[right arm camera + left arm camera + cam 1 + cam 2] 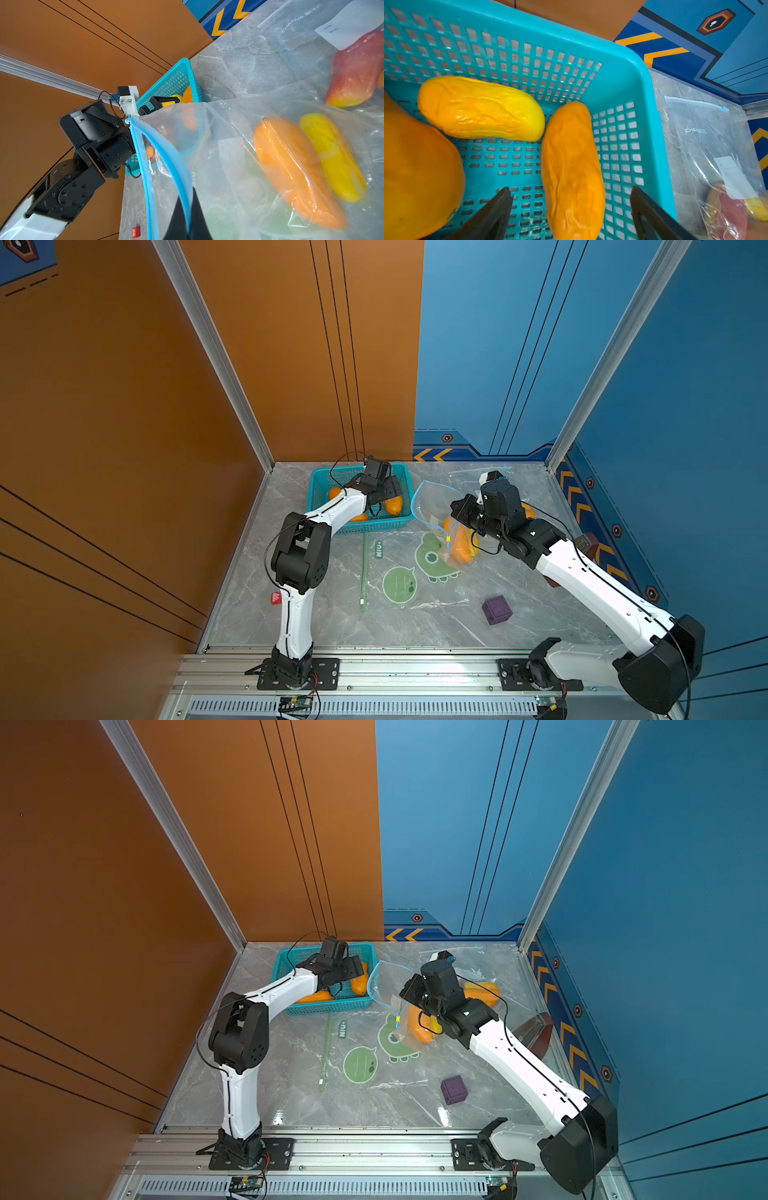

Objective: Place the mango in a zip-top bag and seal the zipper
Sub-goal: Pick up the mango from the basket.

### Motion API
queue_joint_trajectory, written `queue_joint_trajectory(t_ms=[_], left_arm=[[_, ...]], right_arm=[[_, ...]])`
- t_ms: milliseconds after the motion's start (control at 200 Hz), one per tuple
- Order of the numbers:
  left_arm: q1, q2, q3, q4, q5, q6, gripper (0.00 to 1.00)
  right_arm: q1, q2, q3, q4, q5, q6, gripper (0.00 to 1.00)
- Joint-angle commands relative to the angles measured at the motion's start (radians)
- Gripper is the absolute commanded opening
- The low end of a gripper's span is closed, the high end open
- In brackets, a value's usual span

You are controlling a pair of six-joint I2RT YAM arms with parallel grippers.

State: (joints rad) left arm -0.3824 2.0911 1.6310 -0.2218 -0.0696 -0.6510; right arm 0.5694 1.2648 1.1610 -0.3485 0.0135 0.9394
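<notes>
Several mangoes lie in a teal basket (365, 526) (633, 68) at the back left. My left gripper (570, 188) (388, 493) hangs open inside the basket. Its fingers stand on either side of an orange mango (571, 162) without touching it. A yellow mango (481, 108) and a larger orange one (415, 170) lie beside it. My right gripper (190, 199) is shut on the blue zipper rim (166, 149) of a clear zip-top bag (432, 506) (228, 155), holding its mouth agape toward the basket. Inside the bag are an orange mango (291, 166) and a yellow mango (332, 153).
Another clear bag (695, 128) with a red-and-yellow mango (357, 68) lies at the back right. A flat bag with green cartoon prints (399, 583) and a green strip (365, 572) lie mid-table. Nearer the front are a purple cube (496, 609) and a small red block (275, 598).
</notes>
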Motion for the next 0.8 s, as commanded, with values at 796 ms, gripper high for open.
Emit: queue_joint_trajectory(t_ms=[796], left_arm=[[0.022,0.196,0.153,-0.024,0.179,-0.167,0.81]], right_arm=[[0.005,-0.013,-0.006,-0.026,0.034,-0.016,0.0]])
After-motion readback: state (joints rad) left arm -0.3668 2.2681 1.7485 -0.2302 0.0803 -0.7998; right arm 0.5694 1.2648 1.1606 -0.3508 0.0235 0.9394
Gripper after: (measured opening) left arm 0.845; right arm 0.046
